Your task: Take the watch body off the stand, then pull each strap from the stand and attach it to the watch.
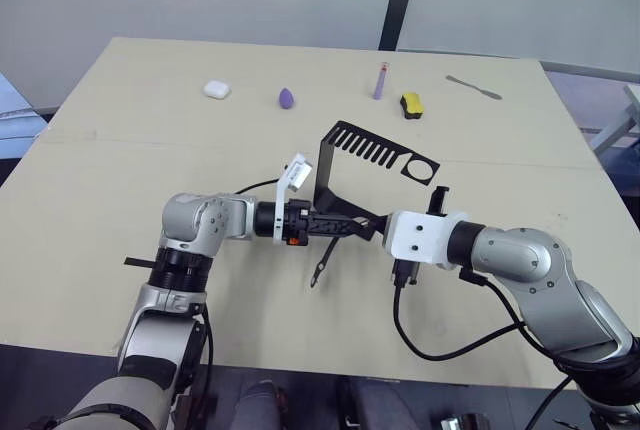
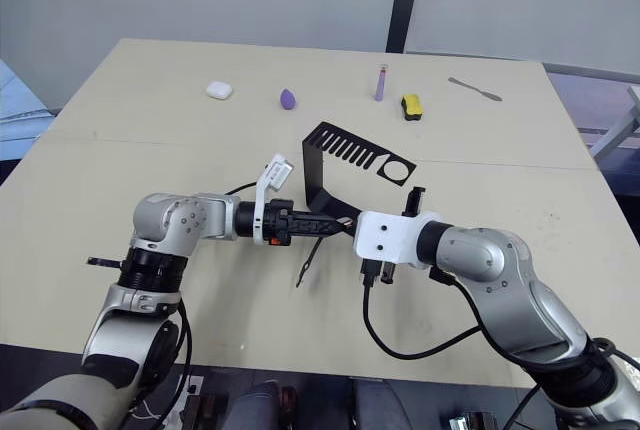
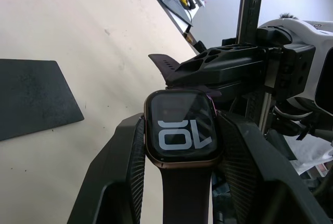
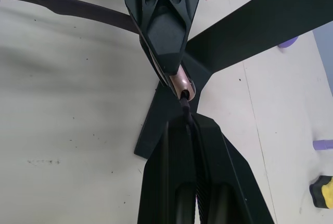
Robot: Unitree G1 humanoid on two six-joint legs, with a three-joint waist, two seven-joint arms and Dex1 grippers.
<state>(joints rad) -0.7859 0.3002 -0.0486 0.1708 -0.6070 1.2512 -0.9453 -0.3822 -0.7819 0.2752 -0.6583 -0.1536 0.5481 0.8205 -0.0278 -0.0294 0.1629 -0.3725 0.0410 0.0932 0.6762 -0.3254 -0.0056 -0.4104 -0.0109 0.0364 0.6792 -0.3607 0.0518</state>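
A: Beige bench (image 1: 120,180) fills the head view; where is everything?

B: Mid-frame, below the stand (image 1: 345,165). The left tool (image 1: 352,225) and right tool (image 1: 378,229) meet tip to tip, one strap (image 1: 322,260) dangling beneath.

A: Left wrist view?

B: The left tool is clamped on the watch body (image 3: 180,128), its attached strap running down to the lower edge.

A: Right wrist view?

B: The right tool (image 4: 187,110) is closed on a second strap (image 4: 189,122), end-on against the watch body's rim, long axes in line.

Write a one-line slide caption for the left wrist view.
Left tool grips the watch with one strap fitted, while the right tool brings the second strap to its free end.
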